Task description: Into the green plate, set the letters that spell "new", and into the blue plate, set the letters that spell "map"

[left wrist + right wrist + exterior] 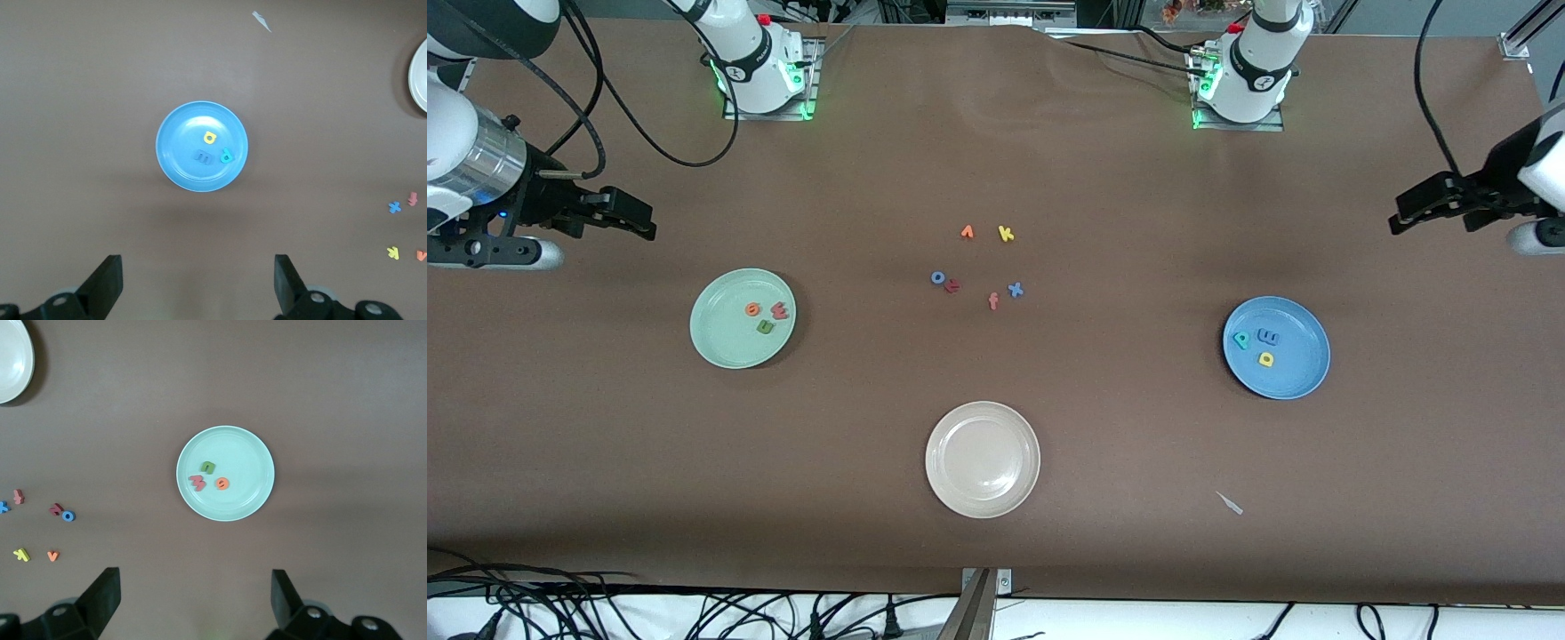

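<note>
- Three letters lie in the green plate [743, 318], toward the right arm's end of the table: the orange e [752, 309], the red w [780, 310] and the green n [765, 326], close together, the n nearest the front camera.
- Three more lie in the blue plate [1276, 348], toward the left arm's end: the teal p [1241, 339], the blue m [1267, 337] and the yellow a [1266, 358], the a nearest the front camera.
- The right wrist view shows the green plate from above with its three letters grouped off-centre; the left wrist view shows the blue plate likewise.
- The left gripper [199, 283] hangs in the air over bare table near the left arm's end, farther from the front camera than the blue plate; its fingers are spread wide and hold nothing.
- The right gripper [195, 600] hangs over bare table at the right arm's end, its fingers also spread wide and empty.
- Between the two plates, mid-table, loose letters sit well apart from both: an orange v [967, 232], a yellow k [1006, 233], a blue o [937, 277] touching a red letter [953, 285], a salmon f [992, 301] and a blue x [1015, 289].
- A white plate [983, 459] sits nearest the front camera, with nothing in it.
- A small pale scrap [1230, 503] lies on the table [605, 427], nearer the front camera than the blue plate.
</note>
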Controlling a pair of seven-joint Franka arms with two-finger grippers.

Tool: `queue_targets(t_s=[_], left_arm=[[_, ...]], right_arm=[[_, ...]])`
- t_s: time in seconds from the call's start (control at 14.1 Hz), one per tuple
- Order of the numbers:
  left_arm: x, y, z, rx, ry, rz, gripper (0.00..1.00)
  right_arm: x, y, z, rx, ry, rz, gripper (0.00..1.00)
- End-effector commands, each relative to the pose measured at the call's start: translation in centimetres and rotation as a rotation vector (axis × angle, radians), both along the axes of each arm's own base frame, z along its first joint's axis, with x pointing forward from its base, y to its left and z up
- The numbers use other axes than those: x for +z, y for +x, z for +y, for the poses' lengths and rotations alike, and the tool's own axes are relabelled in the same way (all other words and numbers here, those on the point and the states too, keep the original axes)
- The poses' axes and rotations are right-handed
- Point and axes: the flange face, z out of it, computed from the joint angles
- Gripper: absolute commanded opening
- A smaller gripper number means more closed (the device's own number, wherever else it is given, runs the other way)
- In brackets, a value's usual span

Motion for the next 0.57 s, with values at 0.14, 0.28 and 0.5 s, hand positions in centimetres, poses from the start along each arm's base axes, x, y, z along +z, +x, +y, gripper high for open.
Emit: queue_targets(t_s=[0.14, 0.28, 0.5], left_arm=[[1.03, -1.21, 0.21, -0.014, -0.004, -0.024, 1.0], [1.22, -1.39, -0.12, -0.023, -0.002, -0.027, 1.0], [1.23, -1.5, -0.3, -0.074, -0.004, -0.028, 1.0]], right_arm=[[0.31, -0.01, -0.07, 0.018, 0.002, 0.006, 1.0], [0.32, 0.01, -0.07, 0.017, 0.002, 0.004, 1.0], [0.49, 0.0, -0.07, 0.016, 0.003, 0.0, 1.0]])
